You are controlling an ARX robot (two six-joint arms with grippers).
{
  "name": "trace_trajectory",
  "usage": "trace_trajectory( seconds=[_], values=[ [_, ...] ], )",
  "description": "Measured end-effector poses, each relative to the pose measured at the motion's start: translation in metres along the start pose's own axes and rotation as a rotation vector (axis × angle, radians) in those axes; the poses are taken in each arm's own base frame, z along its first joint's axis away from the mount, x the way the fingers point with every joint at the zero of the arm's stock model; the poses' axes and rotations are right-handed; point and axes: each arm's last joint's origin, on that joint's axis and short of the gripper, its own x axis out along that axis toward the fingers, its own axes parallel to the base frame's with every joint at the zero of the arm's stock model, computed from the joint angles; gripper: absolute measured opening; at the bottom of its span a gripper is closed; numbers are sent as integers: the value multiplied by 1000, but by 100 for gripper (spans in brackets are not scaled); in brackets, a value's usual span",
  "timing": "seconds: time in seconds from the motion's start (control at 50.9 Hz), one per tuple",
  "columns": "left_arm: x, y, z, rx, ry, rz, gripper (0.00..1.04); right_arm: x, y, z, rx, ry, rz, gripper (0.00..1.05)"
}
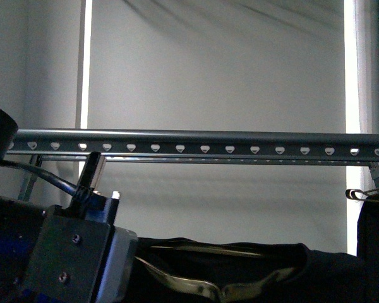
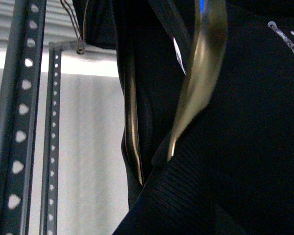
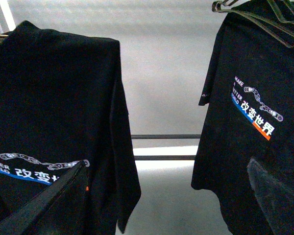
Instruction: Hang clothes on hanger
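Note:
The black T-shirt (image 1: 284, 278) lies low in the front view, below the rail, with a pale metallic hanger (image 1: 189, 285) inside its round neck. In the left wrist view the T-shirt (image 2: 245, 147) fills the middle and right of the frame, the hanger (image 2: 202, 78) runs through it, and its ribbed collar (image 2: 186, 196) is close up. My left gripper is shut on the T-shirt, its fingers hidden by cloth; its arm (image 1: 69, 252) is at the lower left. In the right wrist view the T-shirt (image 3: 54, 112) hangs with white print near its hem. My right gripper (image 3: 157, 205) is open and empty, apart from it.
A grey perforated rail (image 1: 202, 144) runs across the front view and also shows in the left wrist view (image 2: 17, 127). Another black garment (image 3: 255, 122) hangs on a clip hanger (image 1: 365, 192) at the rail's right end. A pale wall stands behind.

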Motion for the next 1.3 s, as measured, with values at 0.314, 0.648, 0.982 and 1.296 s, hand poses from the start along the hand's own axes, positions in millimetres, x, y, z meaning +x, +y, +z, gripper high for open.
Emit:
trace_trajectory(
  seconds=[0.314, 0.648, 0.982, 1.296],
  values=[
    [4, 4, 4, 17, -21, 9, 4, 0, 0, 0, 0, 0, 0, 97],
    [3, 4, 4, 17, -20, 10, 4, 1, -1, 1, -34, 123, 141, 97],
    [3, 4, 3, 19, -12, 12, 4, 75, -50, 88, -840, -112, 293, 97],
    [3, 4, 4, 20, -19, 12, 4, 126, -25, 118, -1177, -133, 622, 97]
  ],
)
